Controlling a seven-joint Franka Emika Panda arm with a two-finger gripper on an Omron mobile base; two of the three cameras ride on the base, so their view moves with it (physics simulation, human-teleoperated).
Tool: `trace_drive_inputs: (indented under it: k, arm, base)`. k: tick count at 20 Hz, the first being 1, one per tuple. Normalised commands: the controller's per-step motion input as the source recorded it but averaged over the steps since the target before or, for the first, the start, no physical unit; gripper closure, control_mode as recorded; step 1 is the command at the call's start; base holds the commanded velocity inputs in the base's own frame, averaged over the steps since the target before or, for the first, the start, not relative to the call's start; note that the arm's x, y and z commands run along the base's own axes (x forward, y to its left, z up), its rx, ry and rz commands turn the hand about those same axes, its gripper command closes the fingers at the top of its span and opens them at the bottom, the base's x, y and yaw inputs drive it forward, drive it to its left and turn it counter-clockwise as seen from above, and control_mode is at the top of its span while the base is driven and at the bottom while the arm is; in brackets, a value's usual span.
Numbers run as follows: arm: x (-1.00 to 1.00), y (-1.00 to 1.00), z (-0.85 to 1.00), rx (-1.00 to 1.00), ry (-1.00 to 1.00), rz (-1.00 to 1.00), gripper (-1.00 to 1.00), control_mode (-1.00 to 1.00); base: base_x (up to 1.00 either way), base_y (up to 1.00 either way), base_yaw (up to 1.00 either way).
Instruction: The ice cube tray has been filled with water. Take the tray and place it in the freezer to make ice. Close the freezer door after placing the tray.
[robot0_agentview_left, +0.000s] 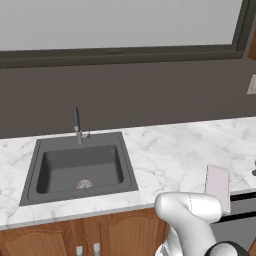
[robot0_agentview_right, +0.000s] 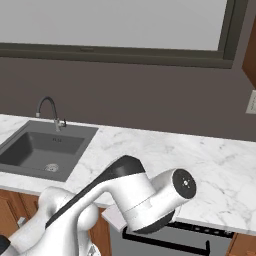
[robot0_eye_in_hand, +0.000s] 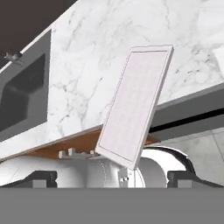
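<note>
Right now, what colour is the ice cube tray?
Pale pinkish-white, clearest in the hand view: ice cube tray.

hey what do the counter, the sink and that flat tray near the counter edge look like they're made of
Counter: looks like polished white marble, going by the grey veining.
Sink: dark grey and matte, perhaps composite or coated metal; no shine shows.
Tray: pale pinkish-white, smooth and thin, probably plastic or silicone; a faint grid shows on its face.

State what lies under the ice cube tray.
The ice cube tray rests on the white marble counter, its near end past the front edge. The arm hides part of that end from both base cameras.
</note>
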Motion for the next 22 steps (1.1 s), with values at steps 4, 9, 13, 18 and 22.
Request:
trace_drive_inputs:
  k: [4,9,13,18,22]
  arm:
    - [-0.39,0.07,-0.04,0.03,-0.07,-0.25,-1.0,-1.0]
    - [-0.24,0.14,-0.07,0.06,-0.09,-0.28,-1.0,-1.0]
    - [-0.13,0.26,-0.17,0.08,-0.12,-0.29,-1.0,-1.0]
    - [-0.01,0.19,-0.1,0.15,-0.03,-0.2,-1.0,-1.0]
    - [0.0,0.0,-0.01,0.24,0.02,-0.01,-1.0,-1.0]
  base:
    - [0.0,0.0,0.0]
    - [0.0,0.0,0.0]
    - [0.0,0.0,0.0]
    - [0.0,0.0,0.0]
    - [0.0,0.0,0.0]
